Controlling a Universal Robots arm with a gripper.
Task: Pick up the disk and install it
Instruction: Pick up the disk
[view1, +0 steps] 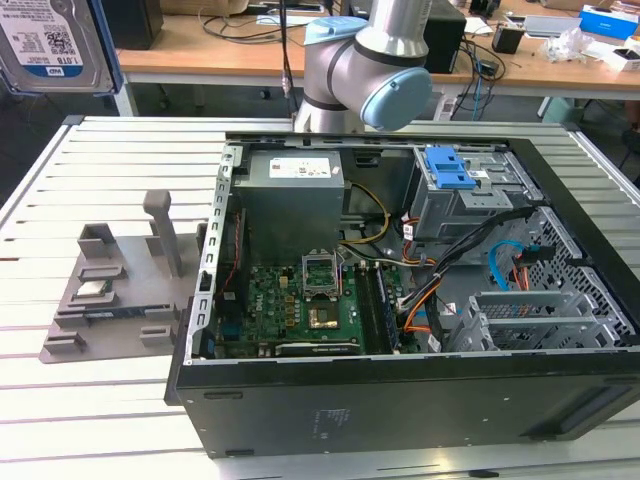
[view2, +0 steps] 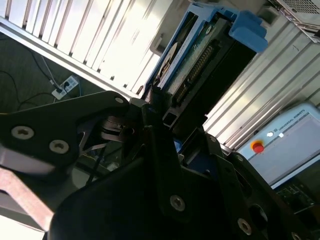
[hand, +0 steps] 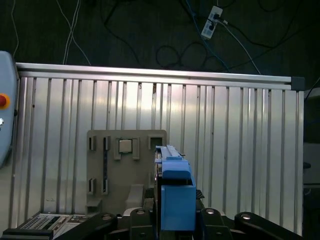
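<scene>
Slowly; the fingers (view2: 157, 145) squeeze the disk (hand: 175, 192) (high over the tabletop (hand: 240, 140)); keep it straight, don't let it slip.

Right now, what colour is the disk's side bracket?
Blue. The bracket on the disk shows best in the first wrist view.

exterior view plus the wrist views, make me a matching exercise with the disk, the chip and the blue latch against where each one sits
Things:
1. disk
2. small square chip
3. blue latch

Places:
A. on the drive cage inside the computer case
B. lying on the grey holder
C. held in the gripper, up off the table

Pairs: 1-C, 2-B, 3-A
</scene>
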